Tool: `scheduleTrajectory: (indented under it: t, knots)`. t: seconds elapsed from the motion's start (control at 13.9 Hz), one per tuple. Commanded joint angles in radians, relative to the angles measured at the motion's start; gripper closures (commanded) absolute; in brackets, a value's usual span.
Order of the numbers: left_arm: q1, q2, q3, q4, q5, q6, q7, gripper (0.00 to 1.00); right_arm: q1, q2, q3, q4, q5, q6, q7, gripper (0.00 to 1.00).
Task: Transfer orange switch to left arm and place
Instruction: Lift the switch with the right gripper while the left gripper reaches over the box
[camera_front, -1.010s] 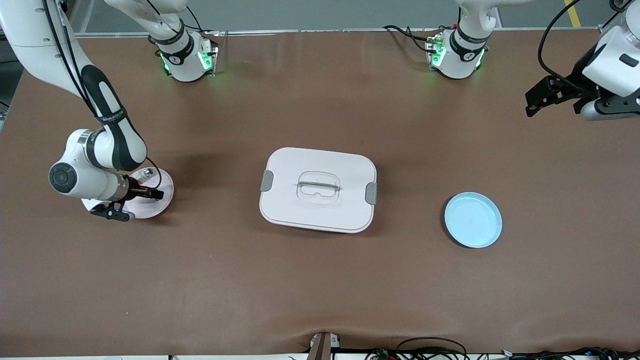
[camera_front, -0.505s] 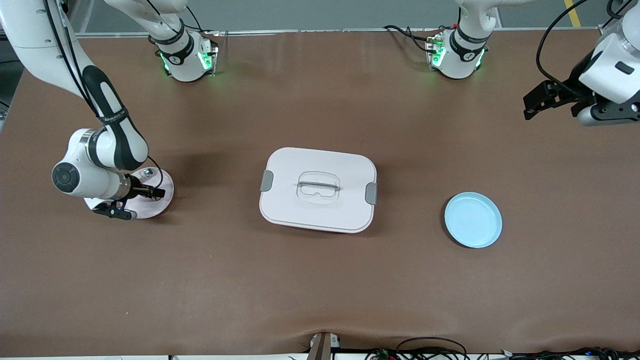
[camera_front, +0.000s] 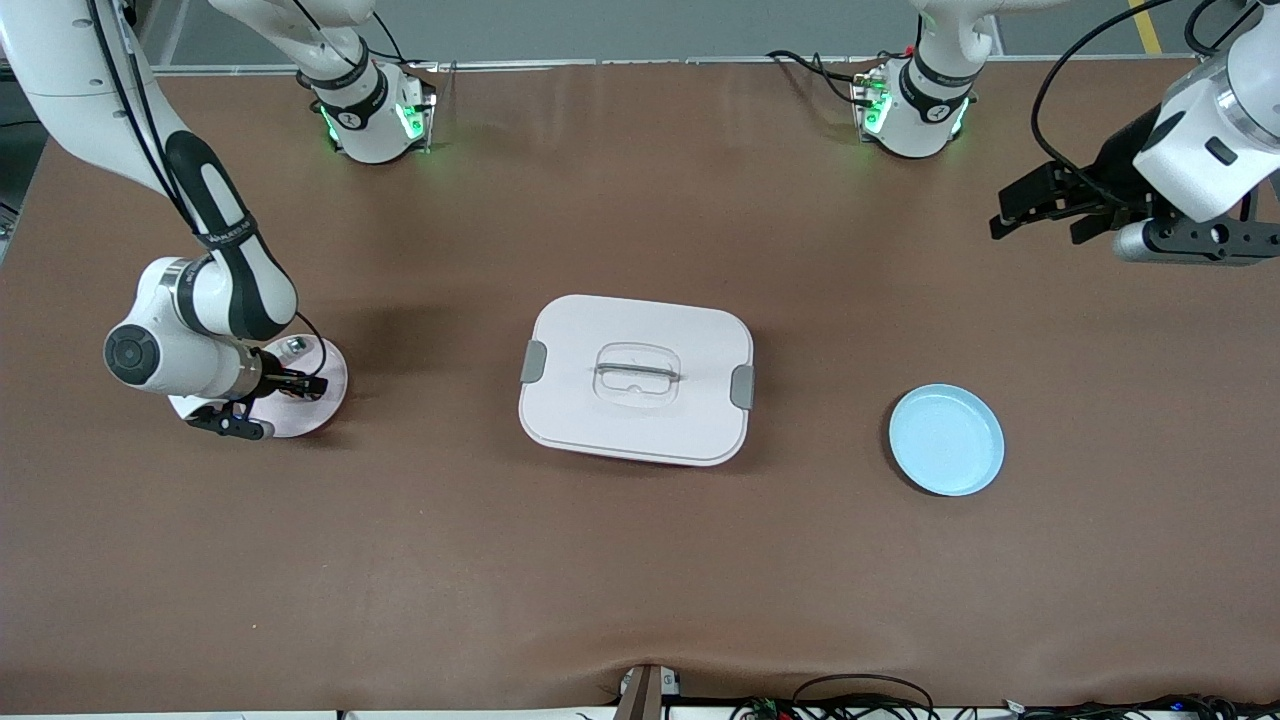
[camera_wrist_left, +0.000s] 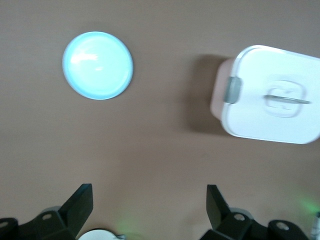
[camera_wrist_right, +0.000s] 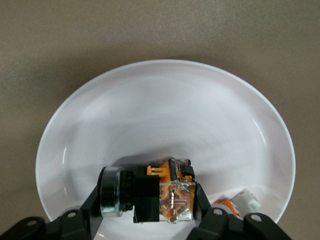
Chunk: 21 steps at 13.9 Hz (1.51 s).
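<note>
Right wrist view shows the right claw (camera_wrist_right: 150, 197) now pinching the small black-and-orange switch (camera_wrist_right: 162, 192) inside the pink round plate (camera_front: 322, 405). Left claw (camera_front: 1035, 205), spread, has swung nearer the white lidded box (camera_front: 637, 378), so a handover looks likely.

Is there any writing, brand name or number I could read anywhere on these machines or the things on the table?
Right arm: small white lettering on its black band, too small to read.
Arm bases: a small round mark on each black ring, not readable.
Box, light-blue plate, pink plate, orange switch: no text to be seen.
So nothing here can be read as words or numbers.
</note>
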Motion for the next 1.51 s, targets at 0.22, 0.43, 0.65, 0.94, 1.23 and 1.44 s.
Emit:
scheduleTrajectory:
  t: [0.22,0.43,0.65,0.94,1.23,1.44]
  knots:
    - [-0.004,0.034,-0.087,-0.003,-0.120,0.057,0.012,0.00,-0.001,-0.041,0.014,0.049,0.014,-0.118,-0.012,0.86]
    - [-0.004,0.067,-0.101,-0.018,-0.224,0.060,0.020,0.00,0.018,-0.093,0.017,0.142,0.016,-0.328,0.000,0.86]
    - [-0.002,0.101,-0.128,-0.019,-0.297,0.097,0.020,0.00,0.062,-0.132,0.015,0.273,0.016,-0.564,0.060,0.85]
    - [-0.025,0.113,-0.156,-0.084,-0.418,0.170,0.008,0.00,0.180,-0.133,0.015,0.480,0.019,-0.860,0.288,0.85]
    - [-0.028,0.097,-0.237,-0.160,-0.499,0.345,-0.064,0.00,0.318,-0.133,0.015,0.566,0.156,-0.977,0.610,0.85]
    - [-0.027,0.057,-0.291,-0.245,-0.557,0.465,-0.083,0.00,0.436,-0.130,0.015,0.606,0.279,-0.977,0.877,0.85]
